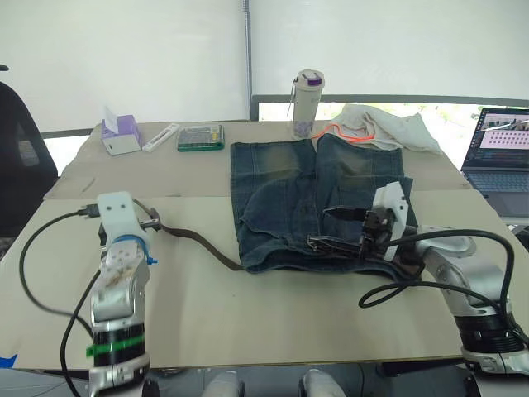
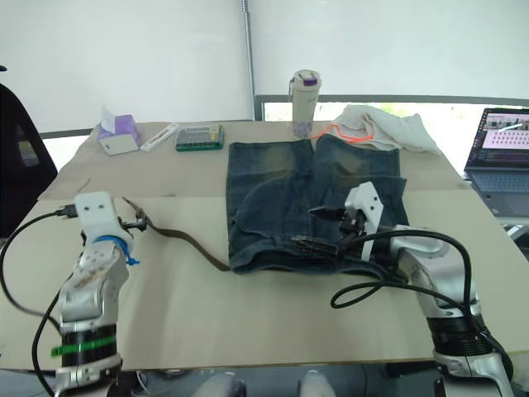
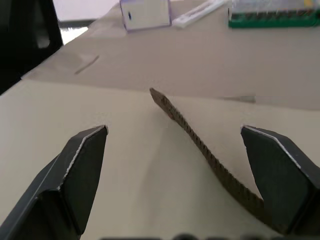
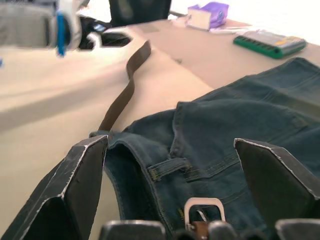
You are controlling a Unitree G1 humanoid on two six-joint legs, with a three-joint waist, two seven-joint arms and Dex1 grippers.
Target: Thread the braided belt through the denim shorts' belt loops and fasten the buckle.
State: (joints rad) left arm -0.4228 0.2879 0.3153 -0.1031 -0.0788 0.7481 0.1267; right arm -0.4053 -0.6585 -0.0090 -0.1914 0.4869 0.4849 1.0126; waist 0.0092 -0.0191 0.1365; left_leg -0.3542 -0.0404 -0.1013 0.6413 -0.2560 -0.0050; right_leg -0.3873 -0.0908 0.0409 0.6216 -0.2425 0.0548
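Left gripper point(image 3: 175, 165): fingers spread, released, straddling the braided belt point(image 1: 198, 241) tail near the table's point(image 1: 273, 322) left edge. Close on the strap before drawing. The belt runs right under the denim shorts point(image 1: 318, 203) at table centre. Right gripper point(image 4: 170, 180): fingers released above the buckle point(image 4: 202, 210), apparently at the waistband beside a belt loop point(image 4: 167, 167). Steady the buckle while feeding.

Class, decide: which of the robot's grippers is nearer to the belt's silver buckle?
Right. The right gripper hangs open directly over the buckle at the denim shorts' waistband; the left gripper, also open, straddles the braided belt's far tail end.
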